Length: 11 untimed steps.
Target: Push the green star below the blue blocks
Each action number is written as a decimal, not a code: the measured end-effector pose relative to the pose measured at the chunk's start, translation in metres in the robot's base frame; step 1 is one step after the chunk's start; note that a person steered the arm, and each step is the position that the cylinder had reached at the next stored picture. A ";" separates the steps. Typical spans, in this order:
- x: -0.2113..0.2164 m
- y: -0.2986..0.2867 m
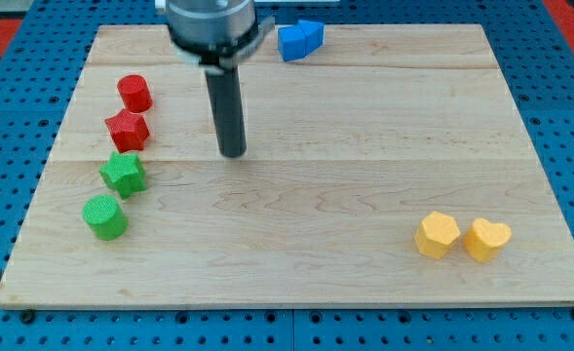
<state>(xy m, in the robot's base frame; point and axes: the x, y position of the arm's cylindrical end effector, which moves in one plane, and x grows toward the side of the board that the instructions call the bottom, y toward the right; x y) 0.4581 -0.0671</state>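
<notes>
Approach step, by the look of it: my tip [232, 152] on bare board, well right of green star [124, 174], touching nothing. Star at view's left, between red star [128, 130] and green cylinder [104, 216]. Blue blocks [299, 41] at top edge. No pincer fitted, only a rod; holds nothing. Next: get left of star, push right and up.

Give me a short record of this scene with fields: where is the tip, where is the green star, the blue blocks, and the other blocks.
tip: my tip, to the right of the green star, not touching
green star: at the view's left
blue blocks: at the view's top edge, touching each other
column at left: red cylinder, red star, green cylinder
bottom right: yellow blocks
</notes>
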 end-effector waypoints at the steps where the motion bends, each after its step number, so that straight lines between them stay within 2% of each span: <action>1: 0.060 -0.023; 2: 0.097 -0.083; 3: 0.103 -0.126; 5: 0.066 -0.149; 6: 0.078 -0.196; 7: 0.062 -0.209; 8: 0.031 -0.192; 9: 0.015 -0.133; 10: 0.023 -0.144; 11: 0.004 -0.087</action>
